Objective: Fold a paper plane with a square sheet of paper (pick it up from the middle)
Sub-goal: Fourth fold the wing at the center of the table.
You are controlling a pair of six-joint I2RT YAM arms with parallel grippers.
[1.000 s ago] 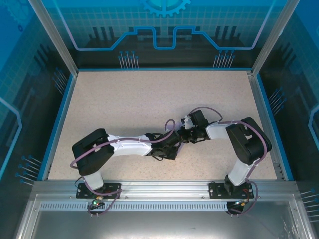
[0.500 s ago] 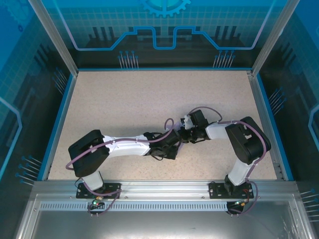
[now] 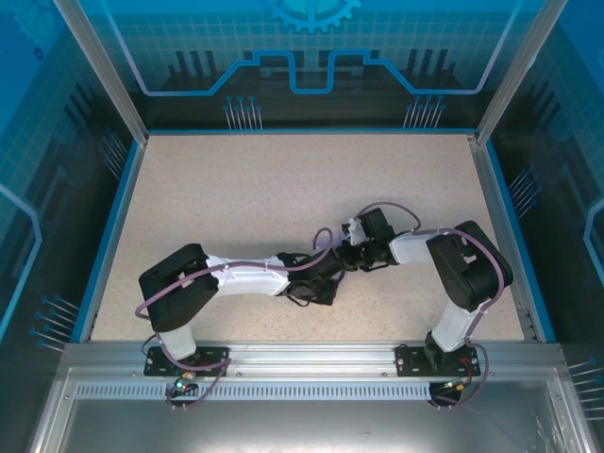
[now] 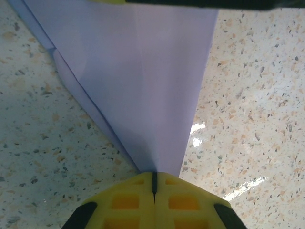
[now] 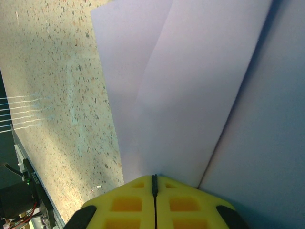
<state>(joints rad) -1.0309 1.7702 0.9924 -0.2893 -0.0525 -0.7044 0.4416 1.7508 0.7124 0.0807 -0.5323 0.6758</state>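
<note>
Across the speckled beige worktop (image 3: 236, 189), seen from above, two white and black robot arms reach inward from the near edge. Blue translucent enclosure walls (image 3: 311, 57) stand around the far edge and both side edges. The left arm (image 3: 236, 278) stretches low and rightward from its base at the near left. The right arm (image 3: 462, 269) rises from the near right, bends and reaches leftward. Purple cables (image 3: 387, 209) loop along both arms. The left gripper (image 3: 326, 278) and right gripper (image 3: 354, 253) meet close together a little right of the worktop's middle, somewhat nearer the near edge than the far one.

The left wrist view looks down on the lilac paper (image 4: 143, 71), pale, plain and folded. It spreads wide at the top of that view and narrows to a point at the left gripper's (image 4: 154, 183) yellow fingers (image 4: 128, 200). A faint centre crease runs down towards the seam between them. A lower layer juts out along the paper's left side and casts a shadow on the worktop. These fingers are pressed together, gripping the paper's narrow end.

The right wrist view shows the lilac paper (image 5: 190, 71) in overlapping layers, lighter on the left and shaded bluish on the right, with a straight dark fold line between. The layers converge on the right gripper's (image 5: 155, 183) yellow fingers (image 5: 181, 202), which are likewise closed on the paper. Bare worktop shows along the left of that view.
</note>
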